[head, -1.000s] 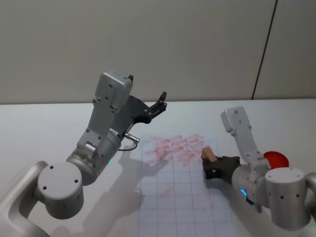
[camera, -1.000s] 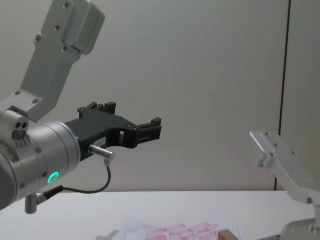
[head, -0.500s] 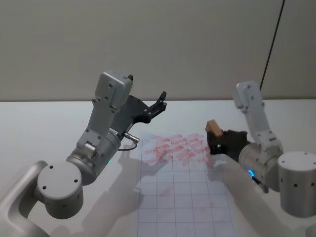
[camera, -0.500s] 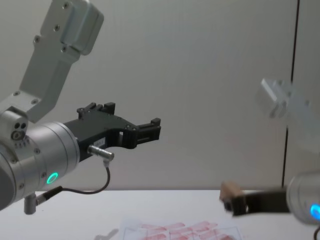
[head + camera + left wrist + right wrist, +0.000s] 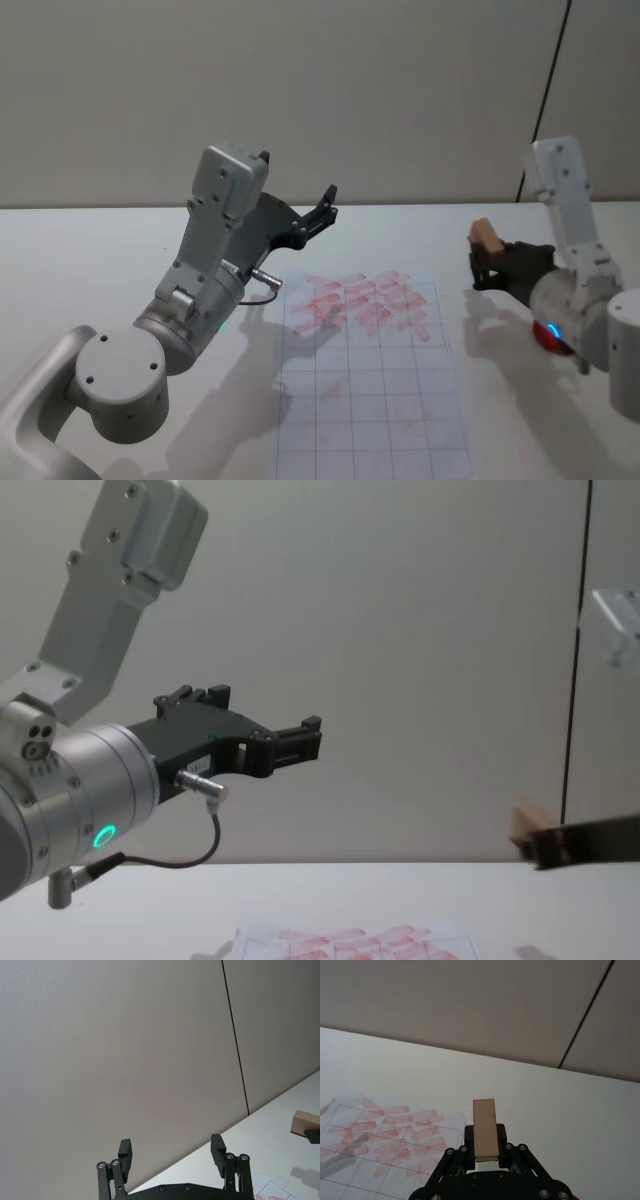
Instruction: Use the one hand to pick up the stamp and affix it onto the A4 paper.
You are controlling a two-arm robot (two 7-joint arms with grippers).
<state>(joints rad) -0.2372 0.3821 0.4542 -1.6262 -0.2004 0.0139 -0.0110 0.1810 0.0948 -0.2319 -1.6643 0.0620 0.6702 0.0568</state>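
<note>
The right gripper [image 5: 482, 262] hangs in the air off the right edge of the A4 paper [image 5: 370, 385], clear of the sheet, its fingers [image 5: 501, 1136] pinched on the stamp [image 5: 486, 236], which stands up from between them. The paper lies flat on the white table [image 5: 90, 260], its far rows covered in pink-red prints [image 5: 365, 300]. Beyond the paper's far left corner, the left gripper [image 5: 322, 210] is raised, fingers [image 5: 125, 1152] spread wide and holding nothing.

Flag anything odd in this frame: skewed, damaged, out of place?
Mild oddities only. The white gridded A4 paper has its pink-red stamp prints crowded and overlapping along its far edge, nearer squares almost bare. The right tool holds the light-brown wooden stamp raised, right of the sheet. The left tool hangs open.
</note>
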